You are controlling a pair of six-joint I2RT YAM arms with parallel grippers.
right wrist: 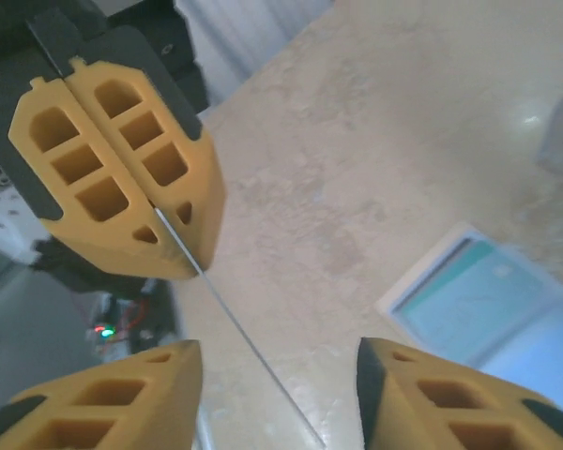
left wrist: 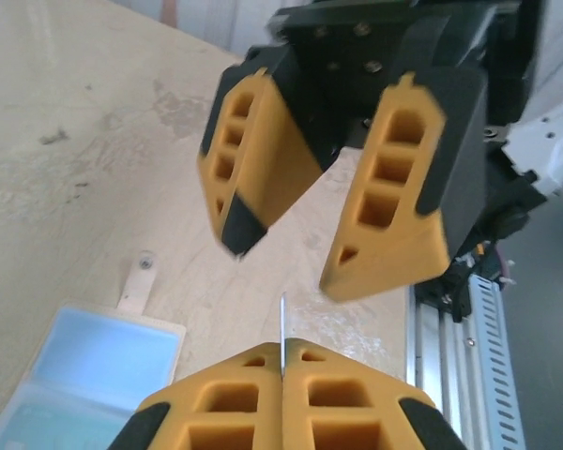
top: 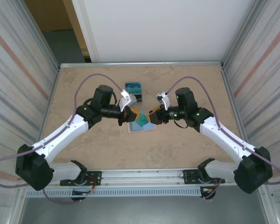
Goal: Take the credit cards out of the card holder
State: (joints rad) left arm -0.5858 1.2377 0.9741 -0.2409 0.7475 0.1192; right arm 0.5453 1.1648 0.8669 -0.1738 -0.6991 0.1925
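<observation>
Wallet (top: 149, 127): open and flat on table (top: 177, 149), about midway across, pale-blue lining facing up, right beneath the two tools. Small tan tab (left wrist: 137, 281) sticking out from one edge, flat on the tabletop.

Left gripper (left wrist: 281, 354): reaching in from the left, fingers pressed together and clamped on teal card (top: 143, 119). From both wrists, card visible only edge-on, as a thin pale line running out of the closed fingers. From above, card tilted, held over the wallet between the two tools.

Right gripper (right wrist: 277, 349): reaching in from the right, nose to nose with the left one, jaws apart, one finger on either side of that same card's free edge. Apparently not touching it, though hard to judge with the card so thin.

Farther back, well apart from the wallet: blue card (top: 133, 86) lying on the table, and just nearer, what looks like dark card (top: 139, 98).
</observation>
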